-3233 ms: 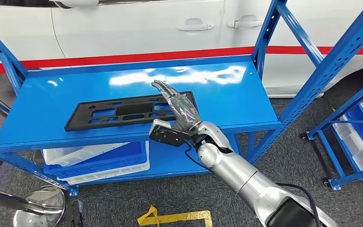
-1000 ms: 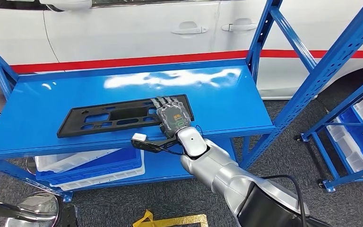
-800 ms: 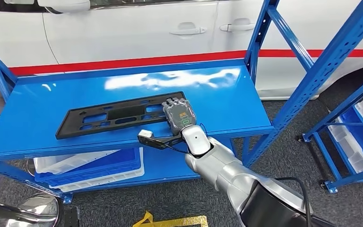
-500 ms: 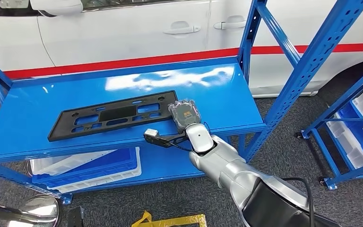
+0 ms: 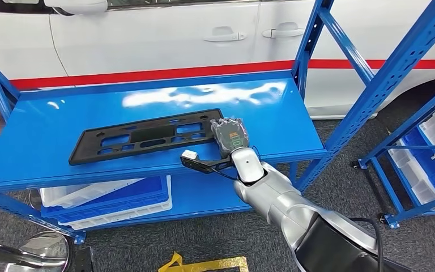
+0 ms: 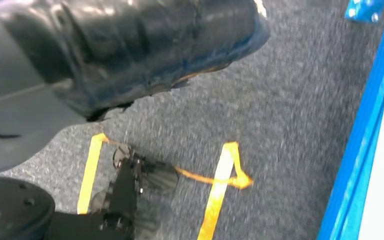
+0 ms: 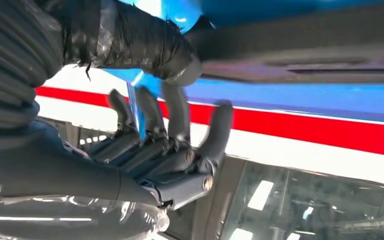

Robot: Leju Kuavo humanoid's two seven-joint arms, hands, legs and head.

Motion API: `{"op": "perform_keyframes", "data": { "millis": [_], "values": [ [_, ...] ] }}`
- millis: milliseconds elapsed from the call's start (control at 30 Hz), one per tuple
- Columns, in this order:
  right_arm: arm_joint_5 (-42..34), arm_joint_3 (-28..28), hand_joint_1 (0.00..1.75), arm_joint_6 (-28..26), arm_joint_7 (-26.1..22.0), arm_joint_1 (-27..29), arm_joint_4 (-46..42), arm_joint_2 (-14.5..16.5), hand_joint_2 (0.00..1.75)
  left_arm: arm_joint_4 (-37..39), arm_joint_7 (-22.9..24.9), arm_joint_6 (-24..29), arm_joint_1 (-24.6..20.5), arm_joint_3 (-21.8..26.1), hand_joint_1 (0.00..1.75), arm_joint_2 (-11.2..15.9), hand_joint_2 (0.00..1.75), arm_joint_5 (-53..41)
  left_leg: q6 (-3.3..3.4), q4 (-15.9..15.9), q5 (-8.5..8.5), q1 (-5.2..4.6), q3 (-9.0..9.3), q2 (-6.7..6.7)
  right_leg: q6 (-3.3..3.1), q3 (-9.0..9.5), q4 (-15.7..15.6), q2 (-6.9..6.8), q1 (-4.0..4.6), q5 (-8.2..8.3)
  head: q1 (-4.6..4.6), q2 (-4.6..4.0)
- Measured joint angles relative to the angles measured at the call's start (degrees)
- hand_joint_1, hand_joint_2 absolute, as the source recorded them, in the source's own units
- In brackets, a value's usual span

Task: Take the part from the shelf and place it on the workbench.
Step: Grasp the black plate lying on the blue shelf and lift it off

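Note:
A long, flat black plastic part (image 5: 141, 136) with several cut-outs lies on the top board of the blue shelf (image 5: 272, 107). My right hand (image 5: 230, 135) is at the part's right end, back of the hand up and fingers bent down out of sight. In the right wrist view the dark wrapped thumb (image 7: 145, 45) sits against the edge of the part (image 7: 305, 65), while the fingers (image 7: 175, 135) stand apart from it with nothing between them. The left wrist view looks down at grey floor, where a blurred dark cover of my left hand (image 6: 105, 55) shows.
White and blue bins (image 5: 113, 195) sit on the lower shelf. A white car with a red stripe (image 5: 147, 34) stands behind. Blue uprights (image 5: 374, 90) flank the shelf's right end, and a second rack with bins (image 5: 425, 164) stands at the right. Yellow tape (image 5: 204, 263) marks the floor.
My right hand came down from above onto the part's right end, then slid rightward to its edge with the fingers curling down. The camera has shifted a little; the part lies about where it was.

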Motion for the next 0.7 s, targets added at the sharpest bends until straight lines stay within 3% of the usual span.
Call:
{"op": "perform_keyframes", "data": {
  "millis": [33, 67, 133, 200, 367, 400, 467, 533, 567, 600, 667, 700],
  "values": [
    [-0.96, -0.38, 0.0, -1.45, -1.0, 0.25, -0.03, -0.16, 1.75, 0.0, -0.01, -0.02, 0.03, 0.01, 0.0, 0.03, 0.0, 0.04, 0.0, 0.06, -0.03, -0.01, 0.0, -0.02, 0.06, -0.69, 1.38, 0.0, -0.05, 0.02, 0.01, 0.0],
    [-2.12, -0.84, 0.0, -3.16, -2.24, 0.42, -0.1, -0.26, 1.75, 0.0, -0.01, -0.04, 0.07, 0.01, 0.0, 0.03, 0.0, 0.09, -0.03, 0.16, -0.08, -0.01, -0.01, -0.04, 0.07, -0.31, 0.57, -0.01, -0.12, 1.09, 0.02, 0.0],
    [-4.1, -2.01, 0.0, -6.07, -4.43, 0.38, -0.49, -0.33, 0.87, 0.0, -0.06, -0.09, 0.09, 0.01, 0.0, -0.01, 0.0, 0.17, -0.23, 0.58, -0.37, 0.01, -0.02, -0.09, -0.04, 2.89, -6.02, -0.01, -0.28, 4.71, 0.02, 0.0],
    [-5.33, -3.1, 0.0, -7.57, -5.78, 0.04, -1.09, -0.3, 0.0, 0.0, -0.14, -0.1, 0.01, 0.01, 0.0, -0.05, 0.0, 0.16, -0.7, 1.25, -0.76, -0.2, -0.36, -0.13, -0.28, 5.91, -11.93, 0.02, -0.25, 6.53, -0.02, 0.0],
    [-5.54, -6.49, 0.0, -8.64, -8.42, 0.16, -3.33, -0.3, 0.0, 0.02, -0.48, -0.26, 0.01, 0.02, 0.0, -0.09, 0.0, 0.17, -1.94, 2.43, -1.58, -0.1, -1.22, -0.13, -1.42, 6.6, -13.84, 0.15, -0.13, 6.72, -0.17, 0.0],
    [-5.17, -7.55, 0.0, -8.96, -9.56, 0.31, -4.31, -0.29, 0.0, 0.02, -0.58, -0.41, 0.03, 0.02, 0.0, -0.15, 0.0, 0.15, -2.18, 4.32, -2.77, -0.03, -2.07, -0.12, -1.67, 6.71, -14.02, 0.12, -0.24, 6.81, -0.25, 0.0],
    [-4.74, -10.14, 0.0, -9.43, -13.09, 0.87, -6.97, -0.26, 0.0, 0.02, -1.03, -0.92, 0.06, 0.02, 0.0, -0.33, 0.0, -0.02, -2.59, 11.2, -6.03, 0.07, -5.26, -0.09, -1.94, 6.81, -14.1, 0.09, -0.21, 6.81, -0.4, 0.0],
    [-5.83, -13.31, 0.0, -9.56, -17.72, 1.69, -10.16, -0.13, 0.0, 0.02, -1.7, -1.45, 0.13, 0.02, 0.0, -0.44, 0.0, -0.24, -2.75, 16.85, -7.49, 0.1, -8.19, -0.09, -2.09, 6.88, -14.07, 0.08, -0.08, 6.73, -0.4, 0.0],
    [-6.97, -15.06, 0.0, -9.56, -19.88, 1.99, -11.74, 0.01, 0.0, 0.02, -2.02, -1.6, 0.17, 0.02, 0.0, -0.46, 0.0, -0.32, -2.71, 16.94, -6.73, 0.09, -8.42, -0.09, -2.14, 6.95, -14.06, 0.09, -0.04, 6.69, -0.42, 0.0],
    [-8.09, -16.56, 0.0, -9.56, -21.37, 2.16, -13.17, 0.17, 0.0, 0.02, -2.28, -1.62, 0.18, 0.02, 0.0, -0.48, 0.0, -0.36, -2.59, 14.8, -5.04, 0.09, -7.57, -0.09, -2.16, 7.07, -14.06, 0.12, -0.03, 6.63, -0.42, 0.0],
    [-10.52, -18.87, 0.0, -9.56, -23.05, 2.33, -16.41, 0.47, 0.0, 0.02, -2.82, -1.44, 0.15, 0.02, 0.0, -0.49, 0.0, -0.39, -2.23, 7.25, -1.28, -0.01, -4.02, -0.09, -2.02, 7.3, -14.01, 0.18, 0.09, 6.45, -0.41, 0.0],
    [-11.99, -19.44, 0.0, -9.55, -23.43, 2.43, -18.13, 0.55, 0.0, 0.02, -3.14, -1.33, 0.11, 0.02, 0.0, -0.51, 0.0, -0.39, -2.04, 4.11, -0.29, -0.11, -2.51, -0.12, -1.85, 7.31, -13.97, 0.2, 0.18, 6.37, -0.37, 0.0]
  ]
}}
